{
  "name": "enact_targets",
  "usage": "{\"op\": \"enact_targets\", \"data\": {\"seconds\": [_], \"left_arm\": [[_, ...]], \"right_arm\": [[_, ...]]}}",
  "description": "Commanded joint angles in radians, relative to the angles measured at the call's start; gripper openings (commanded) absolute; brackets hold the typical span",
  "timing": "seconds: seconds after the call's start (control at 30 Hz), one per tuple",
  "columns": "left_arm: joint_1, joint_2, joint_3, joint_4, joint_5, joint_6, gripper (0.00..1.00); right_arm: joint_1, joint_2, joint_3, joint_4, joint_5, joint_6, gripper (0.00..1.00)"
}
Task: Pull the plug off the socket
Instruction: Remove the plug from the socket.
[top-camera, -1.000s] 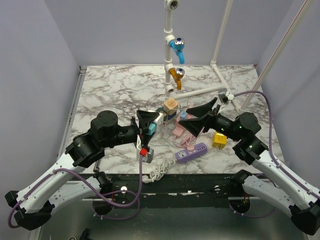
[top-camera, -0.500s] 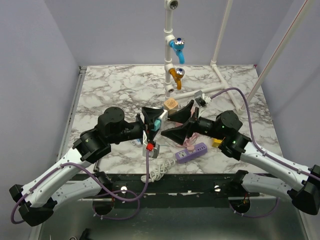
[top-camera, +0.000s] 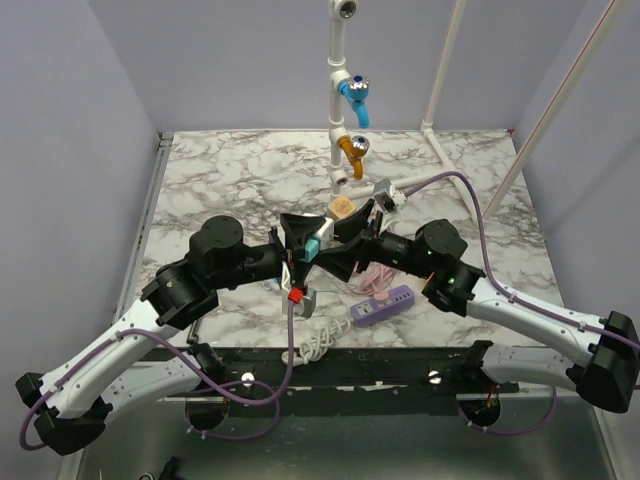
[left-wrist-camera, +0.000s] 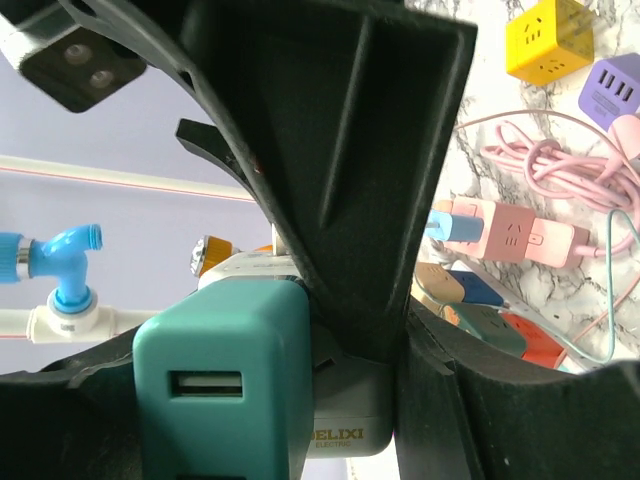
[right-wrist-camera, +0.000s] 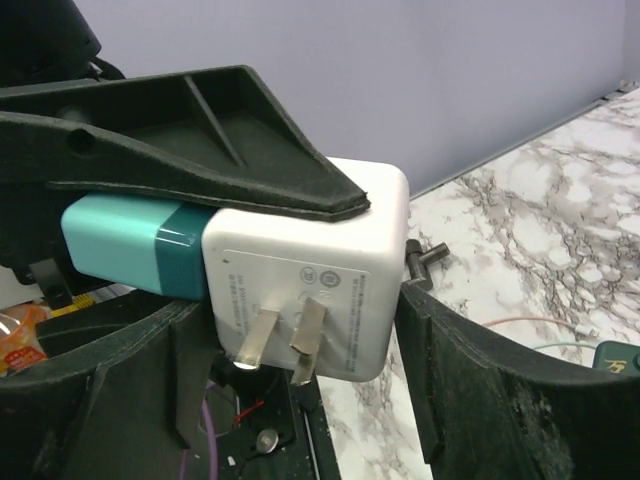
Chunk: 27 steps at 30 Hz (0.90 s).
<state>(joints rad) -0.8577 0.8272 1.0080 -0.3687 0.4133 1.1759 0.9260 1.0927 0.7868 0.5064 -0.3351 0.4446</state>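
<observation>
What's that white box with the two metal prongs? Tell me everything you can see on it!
The white socket block is a rounded cube of glossy plastic, held up in the air. Two flat metal prongs stick out of one face, under tiny grey printed marks. A teal plug sits pushed into its side. A finger of the left tool lies flat across its top. The fingers of the right tool stand on either side of it; whether they squeeze it yet is unclear.
</observation>
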Motion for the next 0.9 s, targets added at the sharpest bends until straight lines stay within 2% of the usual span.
{"op": "enact_targets", "data": {"seconds": [0.0,0.03,0.1,0.13,0.17,0.23,0.3,0.33,0.5,0.73,0.87], "left_arm": [[-0.013,-0.040,0.013,0.014,0.047,-0.001,0.00],[-0.014,-0.047,0.008,0.014,0.048,0.000,0.00],[-0.017,-0.055,0.001,0.014,0.047,0.006,0.03],[-0.018,-0.058,-0.002,0.016,0.048,0.005,0.09],[-0.020,-0.060,-0.004,0.017,0.046,0.006,0.20],[-0.023,-0.062,-0.006,0.011,0.044,0.005,0.46],[-0.024,-0.070,-0.015,0.012,0.045,0.002,0.84],[-0.024,-0.076,-0.021,0.013,0.043,0.005,0.98],[-0.026,-0.114,-0.031,-0.020,0.028,0.010,0.98],[-0.027,-0.181,-0.031,-0.087,-0.023,0.016,0.98],[-0.029,-0.159,-0.003,-0.094,-0.047,-0.011,0.99]], "right_arm": [[0.009,0.039,0.053,0.037,0.033,0.015,0.66],[0.010,0.042,0.058,0.030,0.030,0.017,0.60],[0.010,0.043,0.055,0.029,0.042,0.027,0.39],[0.010,0.040,0.052,0.029,0.052,0.030,0.29],[0.010,0.037,0.051,0.029,0.058,0.031,0.22],[0.010,0.025,0.045,0.028,0.075,0.032,0.16],[0.010,0.013,0.041,0.019,0.097,0.029,0.12],[0.010,0.006,0.042,0.009,0.109,0.026,0.10],[0.010,-0.046,0.031,-0.063,0.205,-0.016,0.01],[0.010,-0.097,0.023,-0.200,0.278,-0.118,0.01],[0.010,-0.088,0.040,-0.243,0.278,-0.158,0.01]]}}
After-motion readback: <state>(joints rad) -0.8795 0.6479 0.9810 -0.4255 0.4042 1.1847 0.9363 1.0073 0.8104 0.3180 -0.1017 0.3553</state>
